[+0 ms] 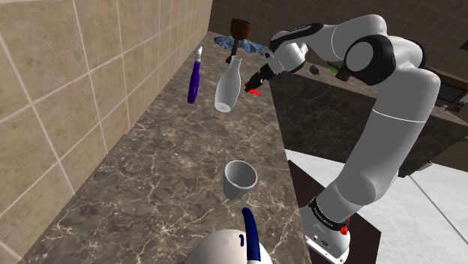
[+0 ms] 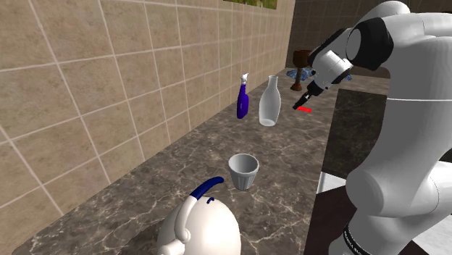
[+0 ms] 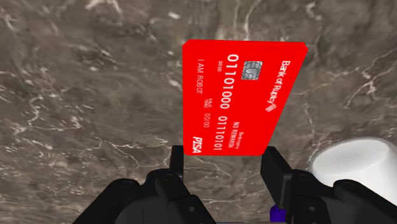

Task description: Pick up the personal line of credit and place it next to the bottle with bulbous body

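From the shoulder view: arches up and left over the marble counter (image 1: pixel 150 187), wrist tipped down, clamping the red card (image 1: pixel 253 91) in the gripper (image 1: pixel 259 82), just beside the white bottle (image 1: pixel 227 88). From the second exterior view: carries the card (image 2: pixel 305 109) as a thin sliver just under the fingertips. From the wrist view: pinches the card (image 3: pixel 242 95) by its short end, long axis pointing straight away from the gripper (image 3: pixel 226 163).

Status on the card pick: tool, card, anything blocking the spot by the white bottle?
Tool shut on red card. Card over the marble counter, close by white bottle. Nothing seen between card and bottle.
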You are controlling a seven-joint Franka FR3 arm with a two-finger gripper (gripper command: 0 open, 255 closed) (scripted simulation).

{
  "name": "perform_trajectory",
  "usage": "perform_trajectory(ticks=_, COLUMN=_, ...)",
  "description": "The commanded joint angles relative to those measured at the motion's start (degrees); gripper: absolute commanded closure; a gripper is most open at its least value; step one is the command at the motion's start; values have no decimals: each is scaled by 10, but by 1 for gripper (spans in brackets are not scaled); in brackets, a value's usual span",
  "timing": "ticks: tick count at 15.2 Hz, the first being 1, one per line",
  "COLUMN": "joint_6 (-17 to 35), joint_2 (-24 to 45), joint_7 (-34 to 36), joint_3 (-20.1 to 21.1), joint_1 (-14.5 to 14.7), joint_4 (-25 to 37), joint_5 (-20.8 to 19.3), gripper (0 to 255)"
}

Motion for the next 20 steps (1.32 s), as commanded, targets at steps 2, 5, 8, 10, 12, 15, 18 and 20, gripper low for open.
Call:
perform_trajectory(ticks=2, joint_6=11, joint_2=12, joint_7=-15, joint_3=4, joint_1=-2, joint_4=-4, joint_5=12, gripper=255)
perform_trajectory(ticks=5, joint_6=23, joint_2=24, joint_7=-30, joint_3=8, joint_1=-4, joint_4=-9, joint_5=25, gripper=255)
perform_trajectory(ticks=8, joint_6=34, joint_2=37, joint_7=-46, joint_3=12, joint_1=-7, joint_4=-13, joint_5=39, gripper=255)
perform_trajectory(ticks=10, joint_6=36, joint_2=39, joint_7=-48, joint_3=13, joint_1=-7, joint_4=-13, joint_5=41, gripper=255)
perform_trajectory(ticks=12, joint_6=36, joint_2=39, joint_7=-48, joint_3=13, joint_1=-7, joint_4=-13, joint_5=41, gripper=255)
perform_trajectory(ticks=15, joint_6=36, joint_2=39, joint_7=-48, joint_3=13, joint_1=-7, joint_4=-13, joint_5=41, gripper=255)
perform_trajectory(ticks=18, joint_6=36, joint_2=39, joint_7=-48, joint_3=13, joint_1=-7, joint_4=-13, joint_5=40, gripper=0)
perform_trajectory(ticks=20, joint_6=36, joint_2=39, joint_7=-48, joint_3=13, joint_1=-7, joint_4=-13, joint_5=40, gripper=0)
